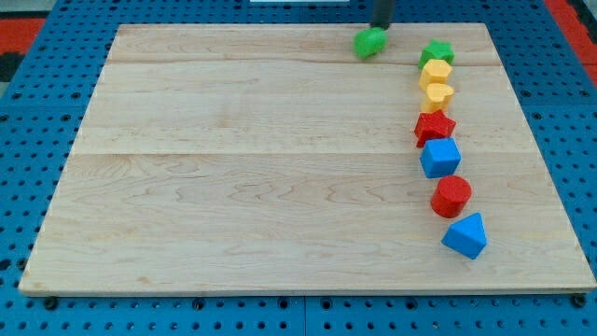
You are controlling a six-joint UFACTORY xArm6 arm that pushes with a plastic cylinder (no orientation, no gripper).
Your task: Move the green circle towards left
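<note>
Arm: one dark rod, upright, entering at 12 o'clock edge of view, upper part cropped. My tip (380, 28) at approx. 1 o'clock from centre. No gripper fitted.

A pale wooden board (261, 168) lies on a blue pegboard (28, 140). At one o'clock sits the green circle (369, 42). Down the three o'clock side runs a column — green star (437, 52), two yellow blocks (436, 71) (437, 94), red star (434, 126), blue cube (440, 158), red cylinder (451, 196), blue triangle (465, 235).
</note>
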